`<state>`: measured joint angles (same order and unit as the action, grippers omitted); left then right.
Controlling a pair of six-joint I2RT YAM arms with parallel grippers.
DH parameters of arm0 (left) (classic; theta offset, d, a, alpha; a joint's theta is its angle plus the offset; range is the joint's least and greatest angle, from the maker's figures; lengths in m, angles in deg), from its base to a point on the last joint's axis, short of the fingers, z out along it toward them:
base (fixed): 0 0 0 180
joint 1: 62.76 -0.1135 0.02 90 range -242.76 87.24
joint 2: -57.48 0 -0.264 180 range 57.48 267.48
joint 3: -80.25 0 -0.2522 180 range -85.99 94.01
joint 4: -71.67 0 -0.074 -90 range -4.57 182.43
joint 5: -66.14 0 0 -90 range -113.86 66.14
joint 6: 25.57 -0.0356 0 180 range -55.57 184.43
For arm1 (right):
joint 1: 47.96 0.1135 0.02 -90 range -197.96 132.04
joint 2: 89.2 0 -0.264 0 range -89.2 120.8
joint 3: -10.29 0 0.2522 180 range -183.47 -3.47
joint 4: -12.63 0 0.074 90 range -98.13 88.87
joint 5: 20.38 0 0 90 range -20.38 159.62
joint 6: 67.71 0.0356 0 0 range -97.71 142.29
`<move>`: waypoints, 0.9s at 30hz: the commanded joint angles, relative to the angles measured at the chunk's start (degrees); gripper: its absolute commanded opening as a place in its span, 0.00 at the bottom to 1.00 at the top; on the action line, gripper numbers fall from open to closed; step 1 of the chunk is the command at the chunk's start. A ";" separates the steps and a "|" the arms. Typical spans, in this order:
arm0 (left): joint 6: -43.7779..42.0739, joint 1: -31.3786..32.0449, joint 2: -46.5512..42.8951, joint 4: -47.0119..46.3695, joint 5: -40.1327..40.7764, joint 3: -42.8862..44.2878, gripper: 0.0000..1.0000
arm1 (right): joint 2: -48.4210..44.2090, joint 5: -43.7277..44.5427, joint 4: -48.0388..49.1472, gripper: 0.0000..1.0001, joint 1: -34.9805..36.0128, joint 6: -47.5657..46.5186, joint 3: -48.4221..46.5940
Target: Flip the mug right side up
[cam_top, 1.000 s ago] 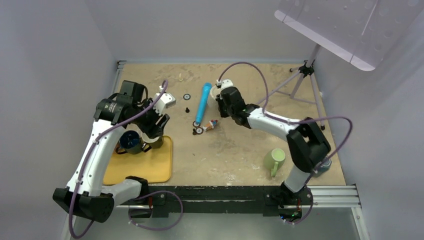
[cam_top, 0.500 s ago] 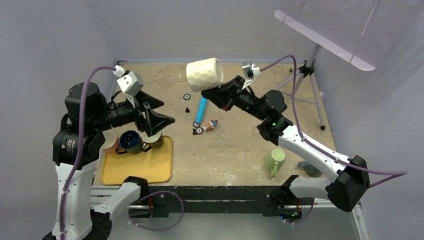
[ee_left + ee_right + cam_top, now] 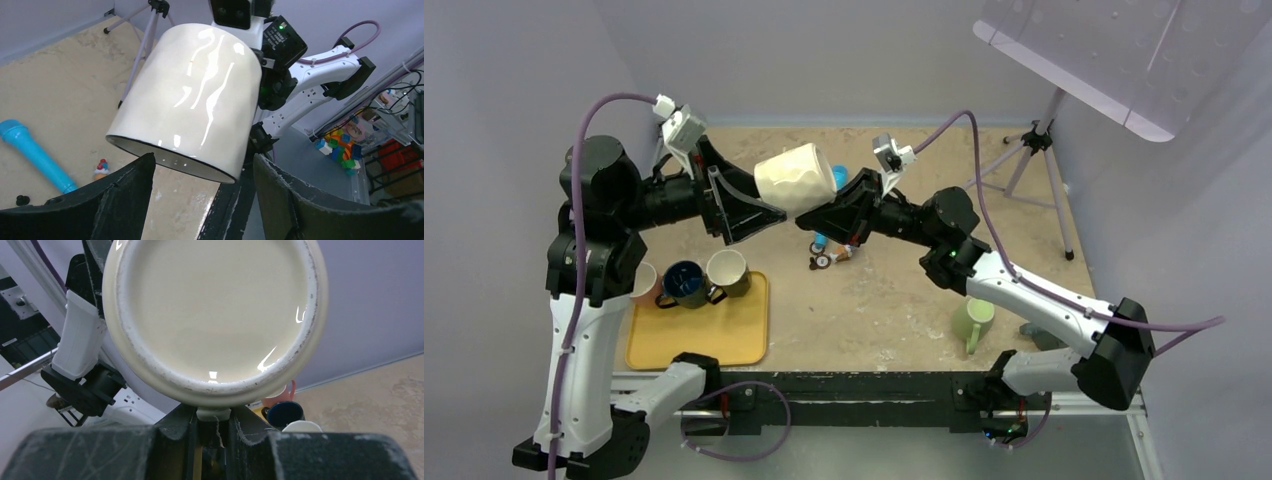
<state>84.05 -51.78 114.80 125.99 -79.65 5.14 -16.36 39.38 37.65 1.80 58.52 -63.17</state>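
Tray (image 3: pixel 724 345), yellow, at the near left of the table (image 3: pixel 894 300). A dark blue mug (image 3: pixel 684 281) and a pale mug (image 3: pixel 726 270) stand at its far edge. The pink mug (image 3: pixel 644 283) beside them is half hidden by the left arm.

Left gripper (image 3: pixel 769 205) raised, its fingers (image 3: pixel 125 200) spread wide to either side of the cream mug (image 3: pixel 796 178)'s mouth. They look clear of it, but your wrist view is too close to be sure.

Cream mug is in the air over mid-table, tipped on its side, mouth toward the left gripper.

Right gripper (image 3: pixel 814 213) clenched on the mug's handle; you see only a stub of it between the fingers.

Blue tube (image 3: pixel 35 152) lies below, mostly covered from above, with a small toy figure (image 3: pixel 101 167) near it.

Green mug (image 3: pixel 972 320) stands near right.

Tabletop sandy and scuffed. Walls grey. Tripod (image 3: pixel 1034 160) at the far right.
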 commanded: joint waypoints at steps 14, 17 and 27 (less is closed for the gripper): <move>-14.24 -0.35 -2.89 11.92 20.62 0.96 0.00 | 10.49 -1.64 -3.43 0.49 2.67 -3.77 -10.39; -27.84 -0.35 -4.70 21.52 34.58 1.34 0.00 | 9.15 1.79 -10.63 0.95 2.64 -7.99 -9.22; -49.96 -0.35 -5.59 60.84 59.80 -7.55 0.00 | 4.16 13.61 -27.83 0.98 2.54 -18.18 -8.79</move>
<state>45.54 -51.91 110.26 169.13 -32.18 2.76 -8.76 46.51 16.69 4.34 46.15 -70.98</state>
